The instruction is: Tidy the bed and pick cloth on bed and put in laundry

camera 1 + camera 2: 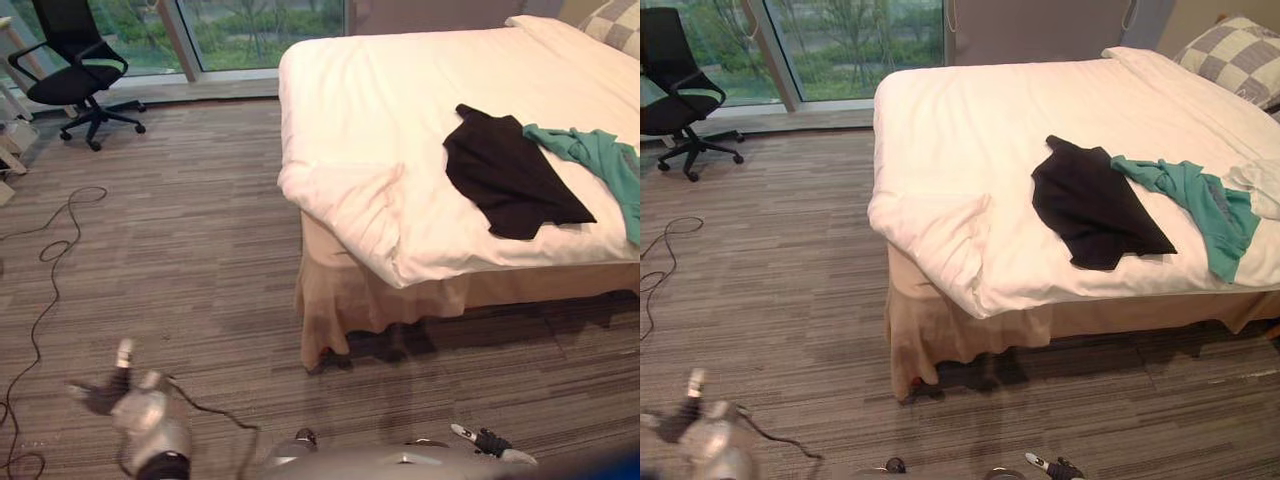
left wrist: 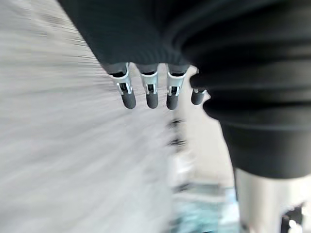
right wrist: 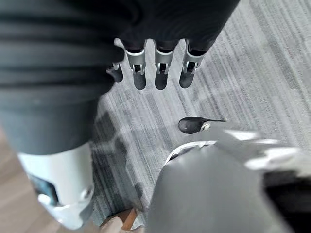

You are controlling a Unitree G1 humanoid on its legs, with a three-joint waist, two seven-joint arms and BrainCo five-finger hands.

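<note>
1. The striped grey-brown carpet floor (image 1: 180, 250) covered the near and left parts of the scene.
2. The large bed with a white duvet and beige skirt (image 1: 970, 130) stood on the right and ran back to the far wall. The near-left corner of the duvet was rumpled and folded over.
3. The black office chair on castors (image 1: 70, 60) stood at the far left, by the window and well apart from the bed.
4. The black fabric cloth (image 1: 1095, 205) lay spread on the duvet, right of the bed's middle and close to its near edge.
5. The teal fabric cloth (image 1: 1200, 200) lay crumpled just right of the black cloth, meeting it at the far end. Its near end reached the near edge of the bed.
6. The grey-and-cream checked pillow (image 1: 1230, 55) rested at the far right of the bed.
7. The crumpled white cloth (image 1: 1260, 185) lay at the right edge, just beside the teal cloth.
8. The left hand (image 1: 108, 392) hung low at the near left over the floor. Its fingers (image 2: 151, 94) were straight and empty.
9. The right hand (image 1: 485, 440) hung low at the near right. Its fingers (image 3: 163, 73) were straight, side by side and empty.
</note>
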